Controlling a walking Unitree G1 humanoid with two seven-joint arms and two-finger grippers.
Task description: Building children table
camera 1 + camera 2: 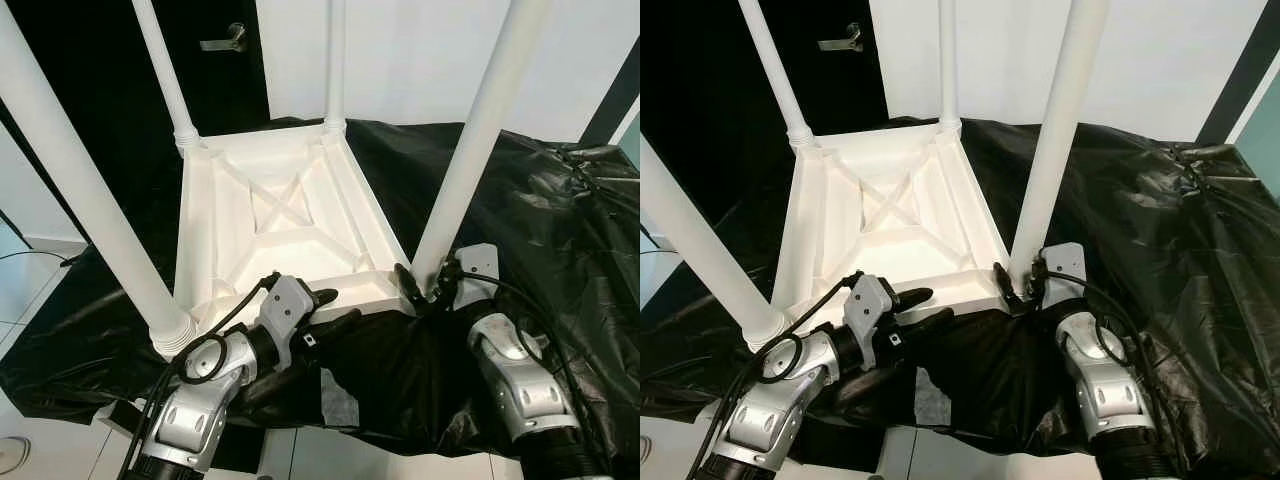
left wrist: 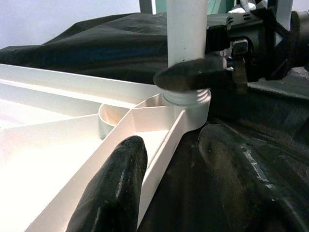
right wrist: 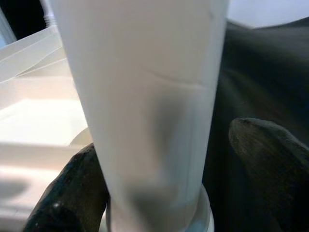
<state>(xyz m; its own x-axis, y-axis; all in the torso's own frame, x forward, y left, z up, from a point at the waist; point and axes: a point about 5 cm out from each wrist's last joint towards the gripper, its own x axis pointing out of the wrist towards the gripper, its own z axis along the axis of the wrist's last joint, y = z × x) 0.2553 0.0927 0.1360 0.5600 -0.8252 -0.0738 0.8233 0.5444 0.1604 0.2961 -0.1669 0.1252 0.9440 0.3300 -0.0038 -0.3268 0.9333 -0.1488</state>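
Note:
The white children's table (image 1: 290,215) lies upside down on a black plastic sheet (image 1: 560,230), its legs pointing up. My right gripper (image 1: 425,290) is at the foot of the near right leg (image 1: 470,150), just above its threaded collar. In the right wrist view one finger (image 3: 72,193) touches the leg (image 3: 145,96) and the other finger (image 3: 270,159) stands a little off it, so the gripper (image 3: 169,145) is open. My left gripper (image 1: 335,310) is open astride the table's near rim (image 2: 159,159), one finger (image 2: 111,193) inside the frame, the other on the sheet.
The near left leg (image 1: 80,190) rises close beside my left arm. Two far legs (image 1: 165,70) stand at the back corners. Behind is a dark door with a handle (image 1: 225,40) and a white wall. A pale patch (image 1: 340,400) sits on the sheet's front edge.

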